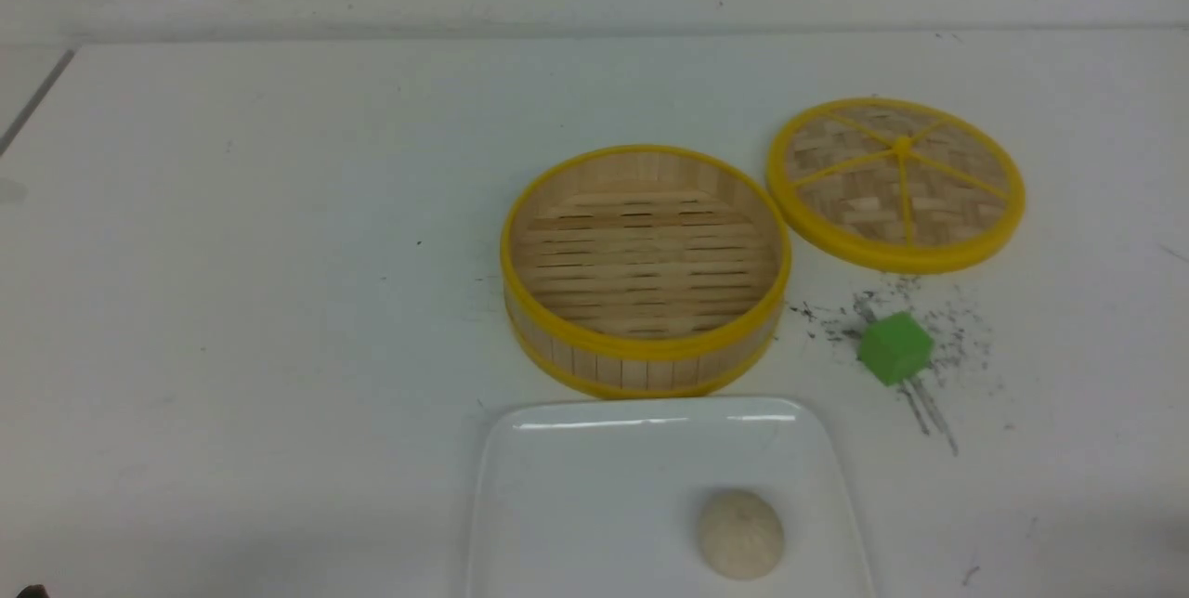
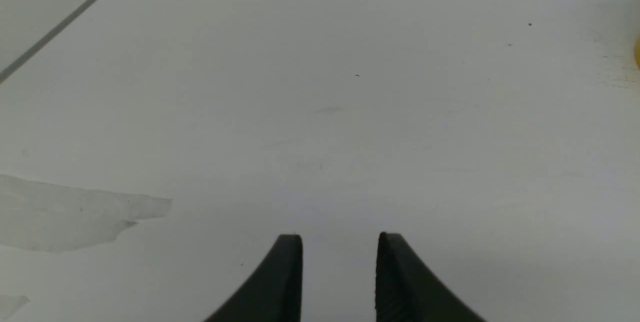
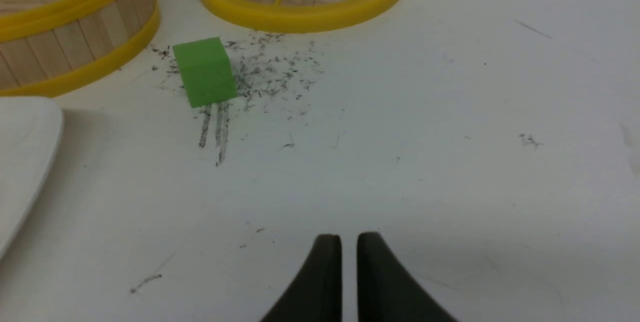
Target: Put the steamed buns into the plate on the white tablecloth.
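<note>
One cream, pleated steamed bun (image 1: pixel 740 533) lies inside the glossy white plate (image 1: pixel 576 487), towards its right side, at the near edge of the white tablecloth (image 1: pixel 279 254). A corner of the plate also shows in the right wrist view (image 3: pixel 25 142). Neither gripper shows in the front view. My left gripper (image 2: pixel 340 237) hangs over bare cloth, its jaws apart and empty. My right gripper (image 3: pixel 349 237) is over bare cloth to the right of the plate. Its jaws are almost together with nothing between them.
An empty yellow-rimmed bamboo basket (image 1: pixel 646 352) stands just behind the plate, and its woven lid (image 1: pixel 896 185) lies flat to the basket's right. A green cube (image 1: pixel 895 347) sits among dark scuff marks between lid and plate, and also shows in the right wrist view (image 3: pixel 205 72).
</note>
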